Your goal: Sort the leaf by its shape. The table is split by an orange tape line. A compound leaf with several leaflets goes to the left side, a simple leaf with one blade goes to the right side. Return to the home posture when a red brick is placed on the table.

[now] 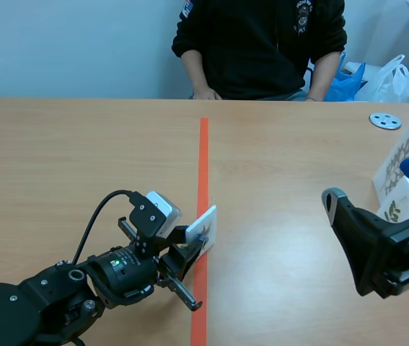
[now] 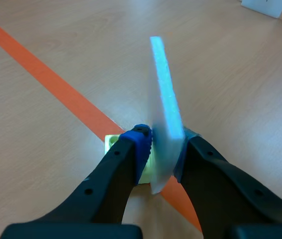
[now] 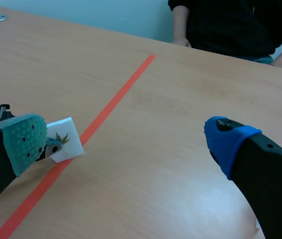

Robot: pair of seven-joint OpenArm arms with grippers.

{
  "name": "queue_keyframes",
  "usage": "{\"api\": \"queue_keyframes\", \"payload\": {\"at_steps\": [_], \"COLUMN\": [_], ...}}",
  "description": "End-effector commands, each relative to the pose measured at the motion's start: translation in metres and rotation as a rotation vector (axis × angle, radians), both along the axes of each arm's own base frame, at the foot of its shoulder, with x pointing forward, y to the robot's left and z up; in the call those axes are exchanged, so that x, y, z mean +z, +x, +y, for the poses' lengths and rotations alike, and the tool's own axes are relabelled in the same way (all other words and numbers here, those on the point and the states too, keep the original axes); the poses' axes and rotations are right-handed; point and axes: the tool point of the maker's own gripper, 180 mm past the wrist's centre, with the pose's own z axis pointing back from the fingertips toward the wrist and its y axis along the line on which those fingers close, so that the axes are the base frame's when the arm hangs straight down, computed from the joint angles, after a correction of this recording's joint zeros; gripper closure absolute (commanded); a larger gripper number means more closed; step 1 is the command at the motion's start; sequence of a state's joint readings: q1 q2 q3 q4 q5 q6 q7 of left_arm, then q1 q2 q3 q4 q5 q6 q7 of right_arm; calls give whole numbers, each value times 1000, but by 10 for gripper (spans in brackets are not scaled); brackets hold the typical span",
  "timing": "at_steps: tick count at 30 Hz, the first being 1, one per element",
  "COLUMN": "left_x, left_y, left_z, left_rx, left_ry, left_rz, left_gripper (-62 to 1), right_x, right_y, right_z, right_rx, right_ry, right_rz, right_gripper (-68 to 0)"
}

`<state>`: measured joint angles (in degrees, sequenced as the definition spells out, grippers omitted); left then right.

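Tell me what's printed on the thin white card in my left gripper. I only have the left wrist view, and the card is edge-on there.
Observer: The right wrist view shows the thin white card from its face. It carries a small brownish-green leaf picture with several points, too small to tell compound from simple.
Operator: What is the right gripper doing?
Observer: The right gripper is open and holds nothing, over the table right of the orange tape line.
Operator: Is anyone at the table?
Observer: A person in a black top sits across the table, hands at its far edge.
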<state>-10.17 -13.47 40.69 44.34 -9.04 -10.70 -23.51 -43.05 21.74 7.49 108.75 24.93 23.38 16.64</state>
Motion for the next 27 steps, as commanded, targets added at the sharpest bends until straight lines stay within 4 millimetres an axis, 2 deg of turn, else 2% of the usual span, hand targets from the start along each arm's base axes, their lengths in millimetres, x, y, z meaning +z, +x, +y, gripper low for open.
{"api": "queue_keyframes", "payload": {"at_steps": [1,9,13,17,20,24,27], "left_x": [12,17,26,46,61,81,98], "left_y": [5,6,9,21,42,78,97], "left_z": [-5,-3,8,26,52,105,141], "left_rx": [0,-17,-23,12,109,301,415], "left_ry": [-36,-31,-6,-13,-12,-10,-6], "left_rz": [-28,-39,-52,-58,-81,-115,-156], "left_gripper": [-68,-55,-55,-55,-55,-55,-55], "right_x": [10,11,11,11,11,12,12], "right_y": [2,2,2,2,2,2,3], "right_z": [0,0,0,0,0,0,0], "right_rx": [4,4,4,4,4,4,4], "right_ry": [11,13,14,14,14,14,14], "right_rz": [-36,-40,-41,-42,-42,-44,-45], "right_gripper": [-679,-679,-679,-679,-679,-679,-679]}}
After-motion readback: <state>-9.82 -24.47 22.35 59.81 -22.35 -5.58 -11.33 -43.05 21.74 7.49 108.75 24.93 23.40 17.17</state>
